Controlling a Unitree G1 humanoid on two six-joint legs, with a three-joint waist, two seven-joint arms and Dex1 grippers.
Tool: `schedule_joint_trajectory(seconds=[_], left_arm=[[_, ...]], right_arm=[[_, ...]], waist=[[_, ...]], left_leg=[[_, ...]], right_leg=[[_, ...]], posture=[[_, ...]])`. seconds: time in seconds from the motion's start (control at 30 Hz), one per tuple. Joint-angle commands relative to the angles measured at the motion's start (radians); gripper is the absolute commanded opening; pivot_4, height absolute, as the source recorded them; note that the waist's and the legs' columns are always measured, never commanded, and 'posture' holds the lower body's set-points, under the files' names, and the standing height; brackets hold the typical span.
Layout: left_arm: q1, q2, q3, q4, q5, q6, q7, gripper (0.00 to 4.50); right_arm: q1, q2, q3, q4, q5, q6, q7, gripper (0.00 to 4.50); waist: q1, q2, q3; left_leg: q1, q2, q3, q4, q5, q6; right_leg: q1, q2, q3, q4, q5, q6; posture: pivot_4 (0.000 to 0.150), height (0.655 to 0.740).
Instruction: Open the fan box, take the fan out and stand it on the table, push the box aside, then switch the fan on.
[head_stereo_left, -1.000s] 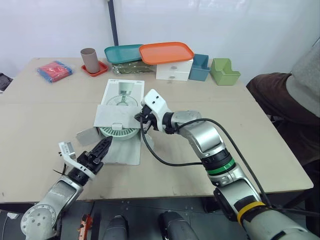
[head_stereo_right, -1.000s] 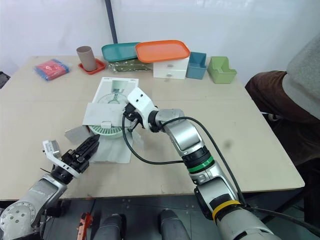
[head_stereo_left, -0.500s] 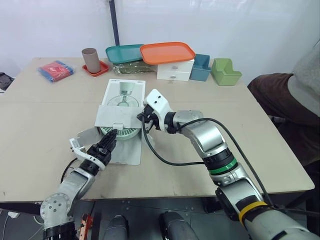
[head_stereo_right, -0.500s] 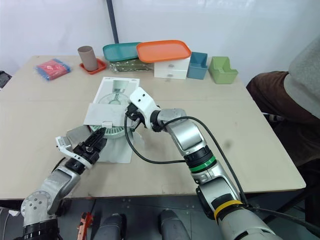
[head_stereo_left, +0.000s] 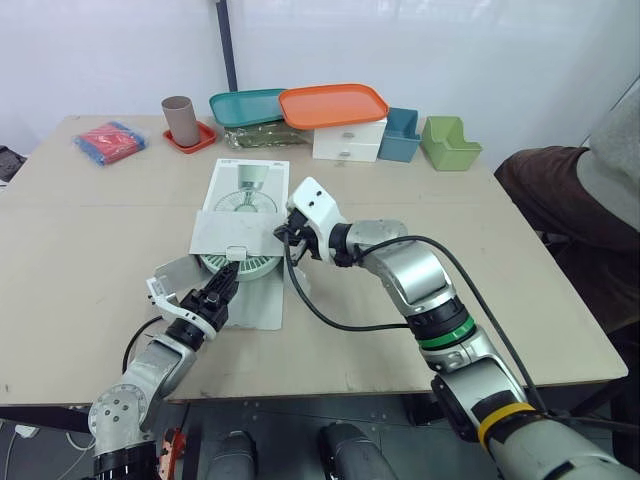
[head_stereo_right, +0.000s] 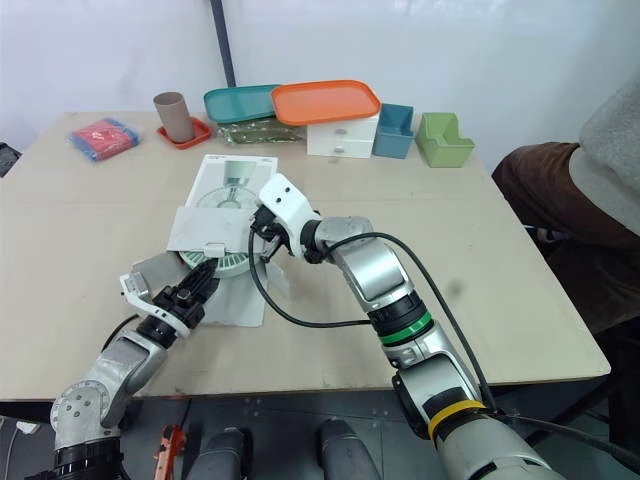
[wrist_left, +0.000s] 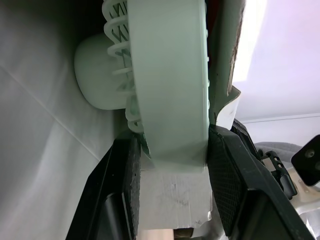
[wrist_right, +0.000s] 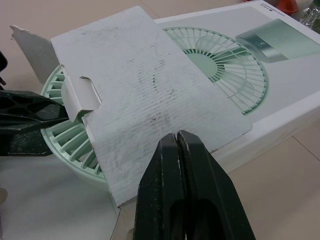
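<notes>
left gripper (head_stereo_left: 222, 283): clamped on the fan rim, pads (wrist_left: 226, 175) touching both faces, held apart only by the rim's thickness.
fan (head_stereo_left: 243, 266): mint green, rim between the left gripper's fingers. It lies flat, partly out of the box's near end, under the flap.
right gripper (head_stereo_left: 283, 237): fingers (wrist_right: 167, 195) pressed together with nothing visible between them, tips at the flap's side edge.
flap (wrist_right: 145, 90): just ahead of the right gripper's tips, lying over the fan.
fan box (head_stereo_left: 247, 185): flat on the table (head_stereo_left: 90, 230).
</notes>
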Motion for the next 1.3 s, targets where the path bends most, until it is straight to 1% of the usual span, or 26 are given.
schedule_joint_trajectory(seconds=[0.03, 0.37, 0.53, 0.67, 0.73, 0.8, 1.0, 1.07, 1.2, 1.27, 1.3], left_arm=[[0.061, 0.034, 0.017, -0.049, -0.053, 0.021, 0.034, 1.42], [0.143, 0.091, 0.003, -0.091, -0.115, 0.025, 0.071, 1.42], [0.244, 0.131, -0.009, -0.132, -0.146, 0.054, 0.062, 1.42], [0.315, 0.164, 0.013, -0.167, -0.163, 0.042, 0.054, 1.42], [0.353, 0.173, 0.018, -0.192, -0.188, 0.037, 0.057, 1.42], [0.385, 0.181, 0.014, -0.222, -0.204, 0.033, 0.05, 1.42], [0.474, 0.193, -0.017, -0.299, -0.216, 0.016, 0.046, 1.42], [0.504, 0.197, -0.023, -0.328, -0.224, 0.015, 0.019, 1.42], [0.497, 0.212, -0.026, -0.318, -0.185, -0.005, 0.0, 1.42], [0.476, 0.212, -0.017, -0.305, -0.198, -0.024, 0.004, 2.5], [0.473, 0.214, -0.014, -0.304, -0.206, -0.026, 0.001, 2.65]], right_arm=[[-0.001, 0.007, -0.002, -0.044, 0.004, -0.003, -0.003, 0.0], [0.008, 0.011, -0.003, -0.058, 0.006, 0.008, -0.009, 0.0], [0.013, 0.01, -0.004, -0.06, 0.005, 0.008, -0.011, 0.0], [0.011, 0.01, -0.007, -0.053, 0.005, 0.005, -0.01, 0.0], [0.013, 0.011, -0.009, -0.056, 0.009, 0.008, -0.009, 0.0], [0.013, 0.013, -0.01, -0.057, 0.01, 0.009, -0.01, 0.0], [0.013, 0.015, -0.006, -0.055, 0.007, 0.001, -0.01, 0.0], [0.011, 0.02, -0.01, -0.055, 0.01, 0.001, -0.011, 0.0], [0.013, 0.028, -0.01, -0.052, 0.01, -0.001, -0.015, 0.0], [0.015, 0.031, -0.006, -0.053, 0.009, -0.003, -0.015, 0.0], [0.016, 0.032, -0.004, -0.054, 0.009, -0.003, -0.015, 0.0]], waist=[[-0.002, 0.0, 0.0], [-0.002, 0.0, 0.0], [-0.005, 0.0, 0.0], [-0.005, 0.0, 0.0], [-0.007, 0.0, 0.0], [-0.006, 0.0, 0.0], [-0.007, 0.0, 0.0], [-0.007, 0.001, 0.0], [-0.005, 0.001, 0.0], [-0.004, 0.001, 0.0], [-0.004, 0.001, 0.0]], left_leg=[[0.0, 0.0, 0.0, 0.0, 0.0, 0.0], [0.001, 0.0, 0.0, -0.001, 0.0, 0.0], [0.001, 0.001, 0.001, -0.002, 0.0, 0.0], [0.001, 0.001, 0.0, -0.003, 0.0, 0.0], [0.002, 0.001, 0.001, -0.003, 0.0, 0.0], [0.002, 0.001, 0.001, -0.003, 0.0, 0.0], [0.002, 0.001, 0.001, -0.003, 0.0, 0.0], [0.002, 0.001, 0.002, -0.003, 0.0, 0.0], [0.002, 0.001, 0.001, -0.004, 0.0, 0.0], [0.002, 0.001, 0.001, -0.004, 0.0, 0.0], [0.002, 0.001, 0.001, -0.004, 0.0, 0.0]], right_leg=[[0.0, 0.0, 0.0, 0.0, 0.0, 0.0], [0.0, 0.0, 0.0, -0.001, 0.0, 0.0], [-0.001, 0.0, 0.0, -0.001, -0.001, -0.001], [-0.001, 0.0, 0.0, -0.001, -0.002, -0.002], [-0.001, 0.0, 0.0, -0.001, -0.004, -0.007], [0.0, 0.0, 0.0, -0.001, -0.004, -0.007], [-0.001, 0.0, 0.0, -0.002, -0.005, -0.008], [-0.001, 0.0, 0.0, -0.002, -0.005, -0.008], [-0.001, -0.001, 0.0, -0.002, -0.005, -0.008], [-0.001, -0.001, 0.0, -0.002, -0.005, -0.008], [-0.001, -0.001, 0.0, -0.002, -0.005, -0.008]], posture=[[0.15, 0.74], [0.15, 0.74], [0.15, 0.74], [0.15, 0.74], [0.15, 0.74], [0.15, 0.74], [0.15, 0.74], [0.15, 0.74], [0.15, 0.74], [0.15, 0.74], [0.15, 0.74]])
